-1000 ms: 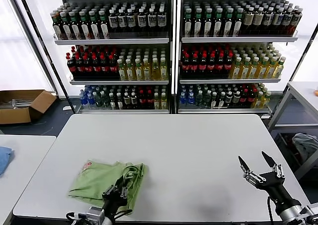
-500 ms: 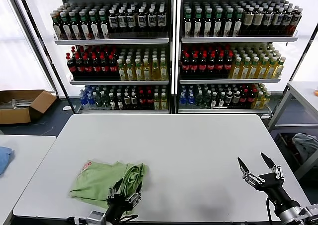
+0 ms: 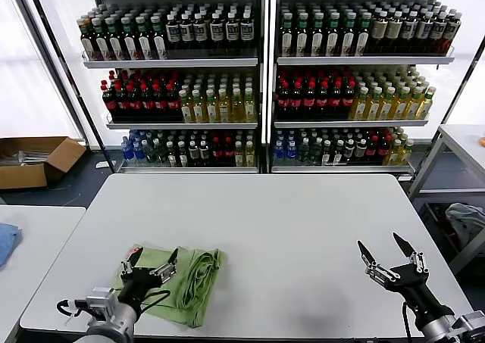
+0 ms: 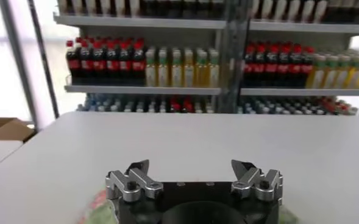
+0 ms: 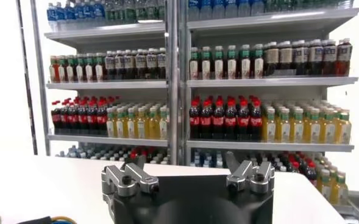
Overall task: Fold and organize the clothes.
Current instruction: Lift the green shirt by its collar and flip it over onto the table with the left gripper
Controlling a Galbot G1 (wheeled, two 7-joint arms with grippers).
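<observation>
The light green polo shirt (image 3: 193,282) lies folded and bunched on the white table (image 3: 288,229) near its front left edge. A bit of red logo (image 3: 135,251) shows at its left end. My left gripper (image 3: 148,261) is open and empty, hovering over the shirt's left half. In the left wrist view its fingers (image 4: 136,173) stand wide apart with the bare table beyond; slivers of green cloth (image 4: 104,201) show at the frame's edge. My right gripper (image 3: 386,251) is open and empty above the table's front right part, far from the shirt.
Shelves of bottles (image 3: 258,78) stand behind the table. A side table with a blue cloth (image 3: 6,241) is at the left, a cardboard box (image 3: 34,160) on the floor behind it. Another table and a grey cloth (image 3: 466,220) are at the right.
My left gripper moved left, from the shirt's front right fold to above its left half. The shirt's right fold now lies longer toward the table's front edge. The right gripper shifted slightly.
</observation>
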